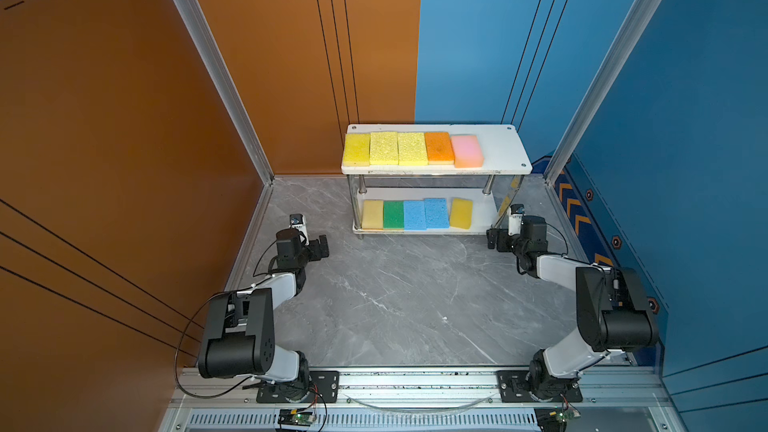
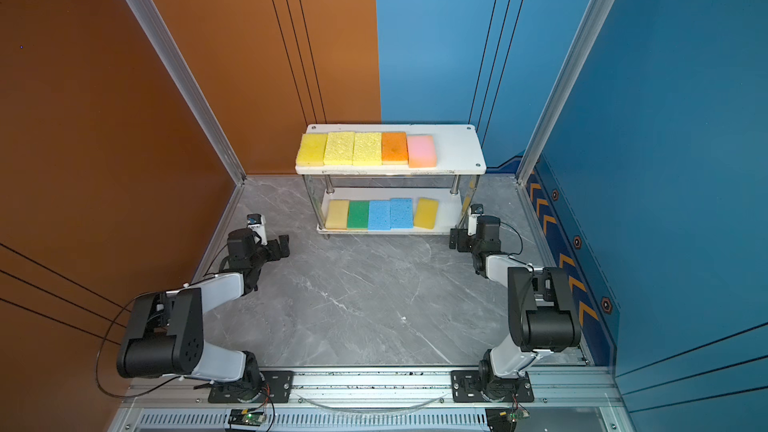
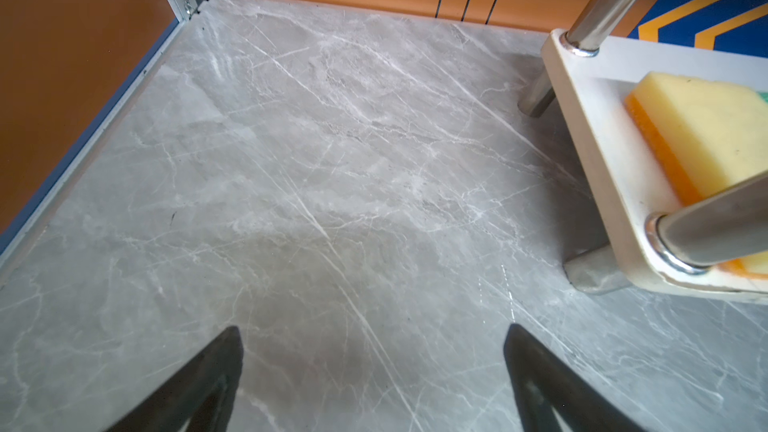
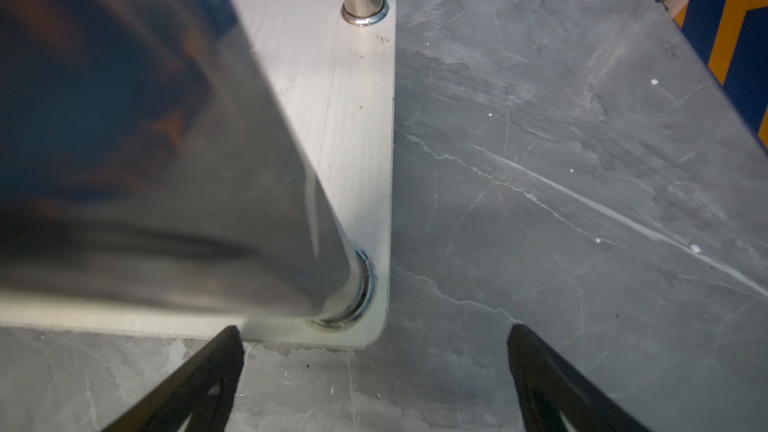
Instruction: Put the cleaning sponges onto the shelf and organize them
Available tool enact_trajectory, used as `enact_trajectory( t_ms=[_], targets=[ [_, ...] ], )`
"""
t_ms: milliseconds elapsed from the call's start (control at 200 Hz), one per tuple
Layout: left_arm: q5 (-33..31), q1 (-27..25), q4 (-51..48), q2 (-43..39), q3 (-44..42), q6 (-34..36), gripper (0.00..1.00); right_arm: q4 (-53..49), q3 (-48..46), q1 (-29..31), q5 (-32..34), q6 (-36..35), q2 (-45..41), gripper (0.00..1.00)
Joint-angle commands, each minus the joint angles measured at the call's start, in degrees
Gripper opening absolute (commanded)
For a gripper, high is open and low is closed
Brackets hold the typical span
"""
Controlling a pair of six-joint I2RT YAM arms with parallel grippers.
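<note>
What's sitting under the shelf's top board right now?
The lower board holds five in a row: tan sponge, green sponge, blue sponge, second blue sponge, skewed yellow sponge. The top board hides its back strip.

The floor (image 1: pixel 415 305) is grey with white veins, like marble. The left wall (image 1: pixel 104 118) is orange. The back wall is orange (image 1: pixel 291 56) in its left half and blue (image 1: pixel 465 35) in its right half. The right wall (image 1: pixel 685 139) is blue, with a strip of orange arrows (image 1: pixel 582 218) near the floor. Thin black lines (image 1: pixel 340 35) run over the walls. Silver metal posts (image 1: pixel 216 68) stand in the back corners. The light is even and soft.
</note>
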Motion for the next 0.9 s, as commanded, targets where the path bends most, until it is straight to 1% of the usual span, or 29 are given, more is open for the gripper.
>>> enact_trajectory(
  t_ms=[0,110,310,551,686,801,896],
  targets=[
    [-2.6,-0.3,4.8,0.3,-1.5,-0.4,0.98,-2.4,1.5,2.0,-0.2,-3.3,1.3,1.0],
    [-2.8,-1.2,8.5,0.9,-3.0,-0.1,0.98,-2.6,1.7,2.1,-0.1,-3.3,1.4,1.0],
    [-2.0,-4.3,14.6,1.6,-5.9,4.2,0.98,-1.9,1.1,2.1,0.4,-3.3,1.0,1.0],
    [-3.4,-6.2,24.0,2.9,-10.8,6.0,0.98,0.2,-0.6,2.1,0.4,-3.2,-0.3,1.0],
    [-2.7,-7.6,27.6,4.2,-12.2,8.3,0.98,1.1,-1.4,1.6,-0.1,-2.9,-0.7,1.0],
    [-4.0,-7.5,27.9,4.6,-12.0,7.4,0.98,2.4,-2.2,1.3,-0.4,-2.6,-1.2,1.0],
    [-8.1,-6.1,27.9,5.0,-11.5,4.1,0.98,3.7,-3.2,0.9,-1.0,-2.2,-1.8,1.0]
  ],
)
